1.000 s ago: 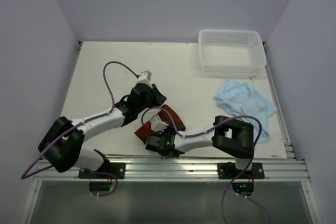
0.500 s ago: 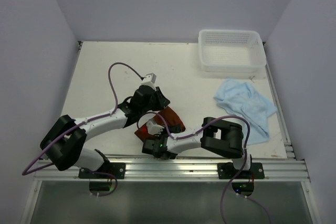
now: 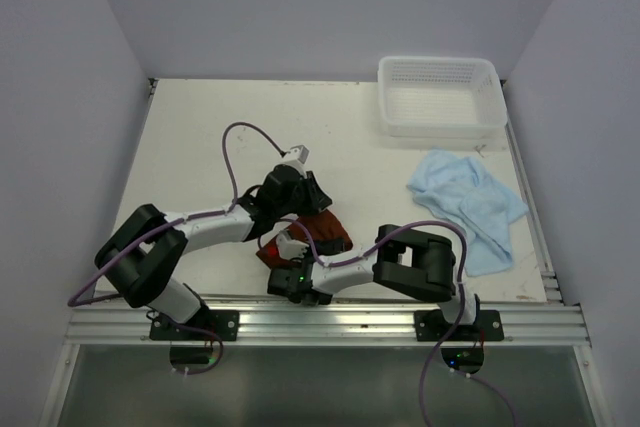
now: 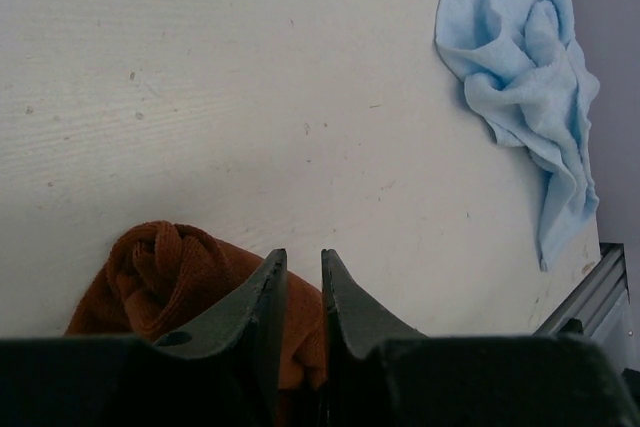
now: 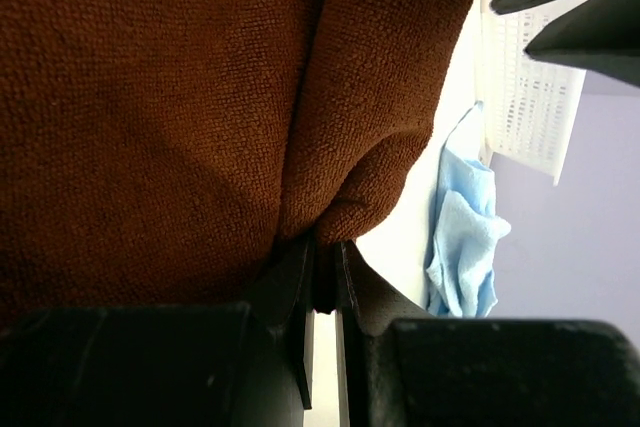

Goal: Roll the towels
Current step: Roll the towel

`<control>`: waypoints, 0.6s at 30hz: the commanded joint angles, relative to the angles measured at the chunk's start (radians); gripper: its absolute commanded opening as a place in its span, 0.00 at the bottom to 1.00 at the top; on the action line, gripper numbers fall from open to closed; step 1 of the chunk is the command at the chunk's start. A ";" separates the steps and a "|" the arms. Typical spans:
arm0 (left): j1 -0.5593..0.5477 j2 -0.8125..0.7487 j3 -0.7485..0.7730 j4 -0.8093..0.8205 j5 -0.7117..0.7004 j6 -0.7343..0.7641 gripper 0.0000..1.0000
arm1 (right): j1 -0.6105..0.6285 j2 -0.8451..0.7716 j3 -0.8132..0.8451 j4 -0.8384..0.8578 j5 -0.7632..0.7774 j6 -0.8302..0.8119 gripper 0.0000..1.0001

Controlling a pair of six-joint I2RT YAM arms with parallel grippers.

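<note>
A brown towel (image 3: 320, 232) lies bunched near the table's front centre. My left gripper (image 3: 306, 203) is at its far edge, and its jaws stand nearly closed with nothing held between them. My right gripper (image 3: 290, 249) is at the towel's right side, shut on a fold of the brown towel (image 5: 180, 97). In the wrist views only the right gripper (image 5: 323, 245) presses into the cloth. A light blue towel (image 3: 468, 202) lies crumpled at the right.
A white mesh basket (image 3: 440, 97) stands at the back right. The blue towel also shows in the left wrist view (image 4: 530, 67) and the right wrist view (image 5: 460, 237). The aluminium rail (image 3: 350, 312) runs along the front edge. The left gripper's fingers (image 5: 580, 7) cross the right wrist view.
The brown towel has hardly changed. My left gripper has moved right and nearer over it; my right gripper has stayed where it was.
</note>
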 commanded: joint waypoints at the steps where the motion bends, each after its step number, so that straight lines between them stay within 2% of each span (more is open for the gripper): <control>1: -0.007 0.027 0.019 0.065 0.035 0.036 0.24 | 0.005 0.043 0.023 0.029 -0.072 0.032 0.00; 18: -0.003 0.150 -0.017 0.033 -0.022 0.041 0.21 | 0.003 0.022 0.009 0.042 -0.084 0.038 0.00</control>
